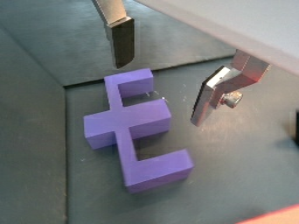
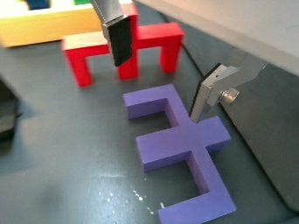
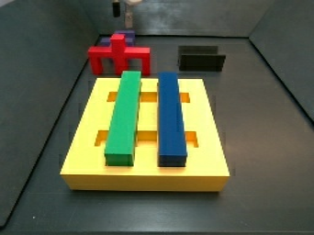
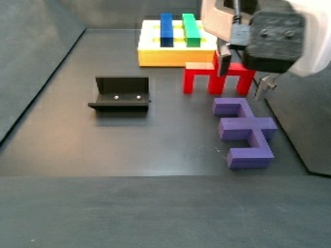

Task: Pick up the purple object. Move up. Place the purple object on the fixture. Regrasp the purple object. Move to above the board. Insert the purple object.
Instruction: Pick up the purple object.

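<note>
Gripper [image 1: 173,79] agape above purple object [image 1: 135,131] — apart

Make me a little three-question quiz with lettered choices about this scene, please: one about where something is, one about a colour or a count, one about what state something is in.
1. Where is the purple object?
A. lying on the floor
B. on the fixture
C. in the board

2. How many long bars lie on the yellow board?
A. one
B. two
C. four

3. What is the gripper doing?
A. clamping the red piece
C. carrying the purple object
B. open above the purple object, holding nothing

Answers:
1. A: in a side view it lies flat on the dark floor, beside the red piece.
2. B: a green bar and a dark-blue bar lie side by side.
3. B: in both wrist views the fingers stand apart with nothing between them.

The fixture holds nothing.
</note>
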Controlling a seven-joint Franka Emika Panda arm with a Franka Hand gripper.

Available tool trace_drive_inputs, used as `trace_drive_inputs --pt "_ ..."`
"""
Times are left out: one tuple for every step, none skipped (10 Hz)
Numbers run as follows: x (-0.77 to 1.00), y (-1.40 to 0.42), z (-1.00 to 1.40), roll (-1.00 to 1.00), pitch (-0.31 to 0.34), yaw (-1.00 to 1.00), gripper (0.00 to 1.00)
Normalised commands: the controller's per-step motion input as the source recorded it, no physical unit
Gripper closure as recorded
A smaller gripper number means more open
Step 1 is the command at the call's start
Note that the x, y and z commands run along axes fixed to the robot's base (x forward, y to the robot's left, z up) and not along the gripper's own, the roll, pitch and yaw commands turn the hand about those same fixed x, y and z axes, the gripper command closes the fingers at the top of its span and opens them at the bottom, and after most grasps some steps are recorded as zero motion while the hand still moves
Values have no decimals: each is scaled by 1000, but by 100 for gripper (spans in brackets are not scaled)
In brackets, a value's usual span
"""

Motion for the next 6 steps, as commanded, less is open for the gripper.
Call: trace_drive_inputs --pt "-226 97 -223 -13 -61 -817 0" --pt "-283 143 -229 0 -17 -803 0" --pt "-300 180 -229 0 0 -777 0" --pt "-320 200 -226 0 0 -754 0" --pt "-326 223 -174 0 0 -709 0" --pt "-351 223 -86 0 0 -683 0"
